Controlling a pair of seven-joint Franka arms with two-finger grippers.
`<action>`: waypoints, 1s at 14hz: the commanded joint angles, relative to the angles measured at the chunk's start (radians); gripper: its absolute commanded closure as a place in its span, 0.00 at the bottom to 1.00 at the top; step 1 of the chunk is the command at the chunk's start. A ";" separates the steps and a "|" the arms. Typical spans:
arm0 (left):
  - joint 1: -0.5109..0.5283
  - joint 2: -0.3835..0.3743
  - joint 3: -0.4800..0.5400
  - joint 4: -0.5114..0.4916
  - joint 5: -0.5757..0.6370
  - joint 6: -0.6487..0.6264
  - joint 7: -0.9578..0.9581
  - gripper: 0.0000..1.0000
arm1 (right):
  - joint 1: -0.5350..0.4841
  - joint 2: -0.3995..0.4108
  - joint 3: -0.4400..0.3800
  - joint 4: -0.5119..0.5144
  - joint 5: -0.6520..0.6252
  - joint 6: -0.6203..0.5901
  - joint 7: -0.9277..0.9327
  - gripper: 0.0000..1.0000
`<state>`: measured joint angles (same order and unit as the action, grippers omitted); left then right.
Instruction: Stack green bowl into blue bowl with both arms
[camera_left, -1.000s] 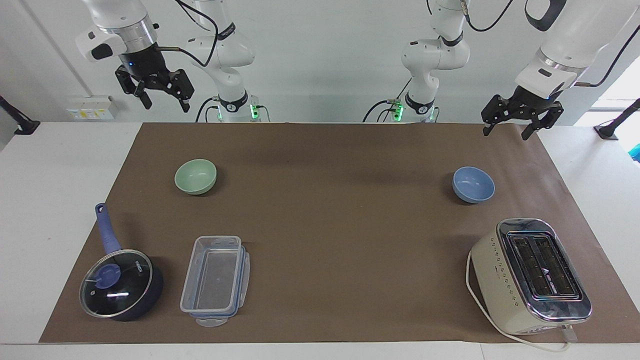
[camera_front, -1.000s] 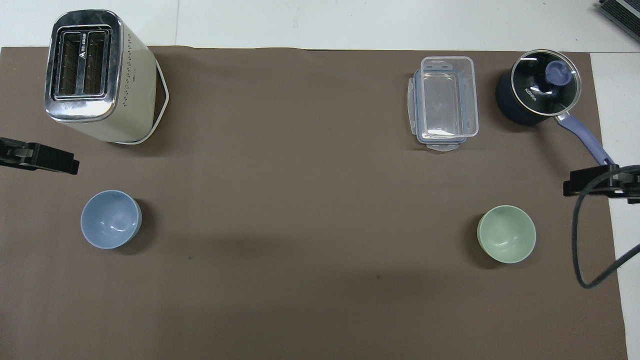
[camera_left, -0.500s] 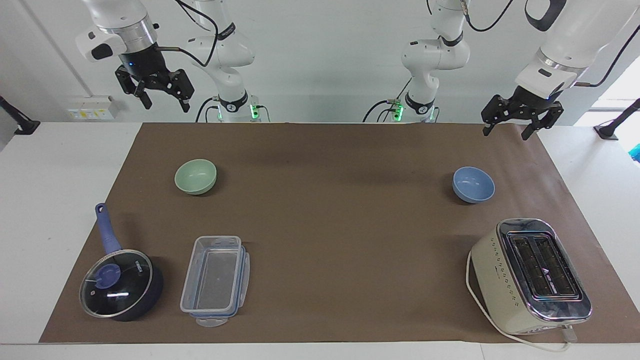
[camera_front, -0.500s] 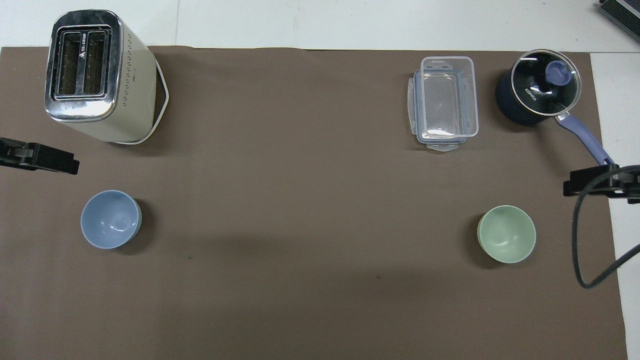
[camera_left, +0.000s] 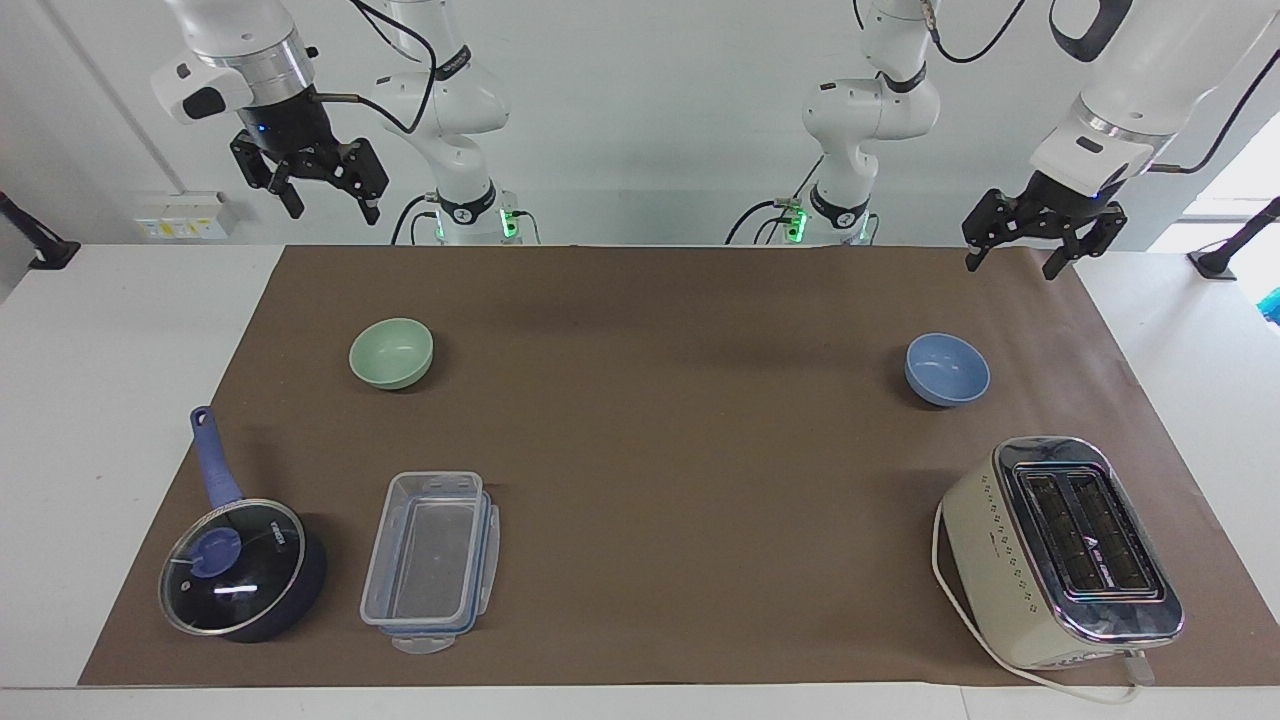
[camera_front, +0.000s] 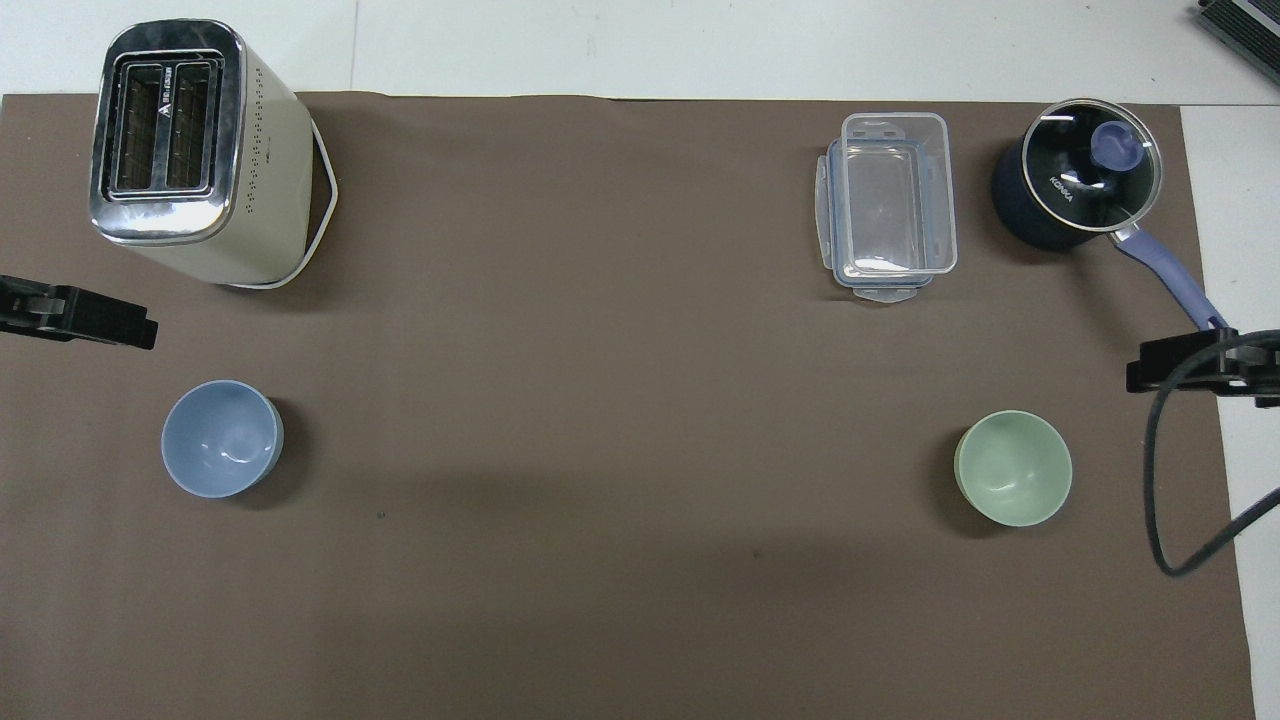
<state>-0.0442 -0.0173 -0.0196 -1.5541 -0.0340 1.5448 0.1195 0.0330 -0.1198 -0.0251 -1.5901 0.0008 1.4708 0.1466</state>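
Two tools, both raised and empty. Right tool (camera_left: 320, 195), upper left of the facing view, fingers apart; it has stayed still over the last second. Left tool (camera_left: 1020, 248), upper right, fingers apart, unchanged. Neither has begun its reach, so stacking is judged not started. Green bowl (camera_left: 391, 352) sits below the right tool; blue bowl (camera_left: 947, 369) below the left, well apart. Brown mat (camera_left: 660, 440) on a white surface (camera_left: 90, 400) carries a toaster (camera_left: 1060, 550), saucepan (camera_left: 243, 568) and clear container (camera_left: 432, 560). White wall above.
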 joint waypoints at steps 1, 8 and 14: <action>-0.002 -0.052 0.001 -0.087 0.005 0.032 0.000 0.00 | -0.012 0.008 0.004 0.018 0.024 -0.012 -0.027 0.00; 0.053 -0.076 0.009 -0.282 0.002 0.233 0.121 0.00 | -0.012 0.008 0.004 0.018 0.024 -0.012 -0.027 0.00; 0.176 -0.066 0.009 -0.497 -0.030 0.516 0.253 0.00 | -0.012 0.008 0.004 0.018 0.024 -0.012 -0.027 0.00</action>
<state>0.1012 -0.0570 -0.0035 -1.9563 -0.0458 1.9496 0.3436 0.0330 -0.1198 -0.0251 -1.5901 0.0008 1.4708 0.1466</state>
